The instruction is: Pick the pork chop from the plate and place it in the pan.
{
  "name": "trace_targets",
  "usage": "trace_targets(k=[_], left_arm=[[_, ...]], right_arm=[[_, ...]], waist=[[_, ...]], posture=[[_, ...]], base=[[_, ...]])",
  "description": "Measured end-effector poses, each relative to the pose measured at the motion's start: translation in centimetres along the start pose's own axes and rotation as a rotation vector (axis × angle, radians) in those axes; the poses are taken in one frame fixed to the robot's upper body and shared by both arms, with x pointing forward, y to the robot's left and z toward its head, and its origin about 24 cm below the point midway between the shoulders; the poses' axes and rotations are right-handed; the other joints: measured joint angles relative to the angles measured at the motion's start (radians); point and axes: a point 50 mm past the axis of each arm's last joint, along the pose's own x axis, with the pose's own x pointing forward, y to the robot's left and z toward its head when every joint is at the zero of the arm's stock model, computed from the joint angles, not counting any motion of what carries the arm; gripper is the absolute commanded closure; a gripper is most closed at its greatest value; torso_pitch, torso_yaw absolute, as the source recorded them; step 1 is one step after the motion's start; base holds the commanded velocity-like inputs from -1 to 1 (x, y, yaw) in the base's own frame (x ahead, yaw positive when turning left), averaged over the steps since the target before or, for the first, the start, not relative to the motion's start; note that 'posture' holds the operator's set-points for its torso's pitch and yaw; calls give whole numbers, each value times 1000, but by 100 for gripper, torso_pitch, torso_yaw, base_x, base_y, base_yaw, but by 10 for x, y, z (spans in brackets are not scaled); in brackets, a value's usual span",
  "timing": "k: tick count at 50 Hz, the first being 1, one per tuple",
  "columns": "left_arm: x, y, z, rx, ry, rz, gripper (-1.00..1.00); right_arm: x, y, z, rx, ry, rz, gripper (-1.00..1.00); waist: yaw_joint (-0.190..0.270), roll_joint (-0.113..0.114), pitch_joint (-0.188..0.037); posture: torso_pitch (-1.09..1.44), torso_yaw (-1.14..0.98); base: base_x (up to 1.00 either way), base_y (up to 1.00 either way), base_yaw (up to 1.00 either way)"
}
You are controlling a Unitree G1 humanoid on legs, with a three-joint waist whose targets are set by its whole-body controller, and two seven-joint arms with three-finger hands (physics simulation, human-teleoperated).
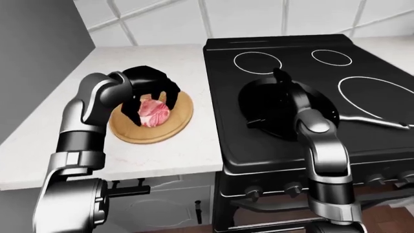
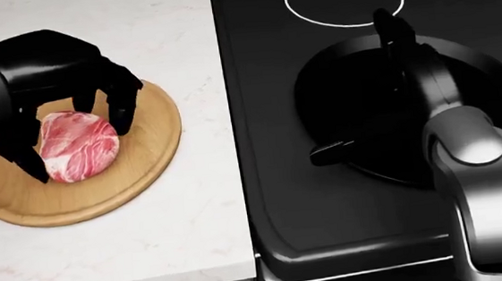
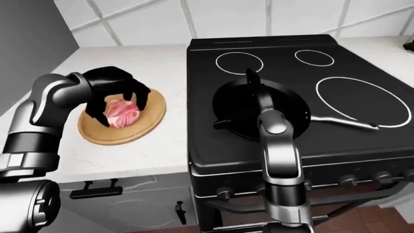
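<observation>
Grey wall point(image 1: 32, 73) at far left of left-eye view; white tiled wall point(image 1: 258, 17) along the top.

White speckled tabletop point(image 2: 151, 242) on left half of head view. Round wooden plate point(image 2: 156, 131) resting on it, near the stove edge but apart from it.

Pork chop point(image 2: 77, 146), pink and marbled, lying on the plate, about at plate centre. Not lifted as far as visible.

Left robot hand point(image 2: 59, 95) arched over the pork chop from the upper left. Fingers point(image 2: 122, 103) spread and curled downward, standing on either side of the meat: one at its left edge, others at its upper right. Contact with the meat uncertain; not closed round it.

Cabinet front with dark handles point(image 1: 126, 187) below the tabletop.

Black stove point(image 1: 223, 126) filling the right of each view, white burner rings point(image 1: 257, 61) on the top surface, knobs point(image 3: 223, 194) along the lower front.

Black pan point(image 3: 236, 104) on the stove, lower left burner zone, nothing seen inside. Metallic handle point(image 3: 346, 121) extending to the right.

Right robot hand point(image 2: 389, 69) hanging over the pan, black on black. One finger pointing toward view top, another sticking out to the left lower down; seemingly spread, holding nothing.
</observation>
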Motion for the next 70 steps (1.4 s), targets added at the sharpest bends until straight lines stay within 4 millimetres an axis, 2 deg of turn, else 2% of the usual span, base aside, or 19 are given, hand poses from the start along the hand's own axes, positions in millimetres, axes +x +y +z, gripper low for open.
trace_targets(k=[7,13,19,23,30,42,48,64,70], left_arm=[[2,-2,-1,-7,-6,0,100],[2,4,-9,-20,19,-6,100],[-5,30,-10,-15,33,33,100],[-8,41,-9,-10,27,63,100],[-14,65,-10,-20,31,81,100],[-27,109,-4,-10,32,167,100],[-26,112,-2,-11,27,171,100],[-25,108,-2,-18,23,160,100],[-25,108,-1,-17,23,154,100]], right_arm=[[1,-1,-8,2,17,-5,-100],[1,0,-7,0,16,-1,-100],[-1,-2,2,-3,-4,-3,-100],[-1,-4,4,-4,-11,-5,-100],[-3,-6,12,-7,-16,-9,-100],[-8,-15,38,-14,-58,-19,-100],[-9,-17,54,-14,-90,-16,-100],[-12,-20,60,-11,-105,-10,-100],[-17,-30,85,-17,-147,-31,-100]], waist=[[-1,0,0],[-1,-4,11],[2,-11,17],[4,-11,13],[7,-14,21],[7,-15,24],[7,-13,26],[6,-14,32],[6,-15,35]], posture=[[0,0],[0,0],[0,0],[0,0],[0,0],[0,0],[0,0],[0,0],[0,0]], base=[[0,0,0],[0,0,0],[0,0,0],[0,0,0],[0,0,0],[0,0,0],[0,0,0],[0,0,0],[0,0,0]])
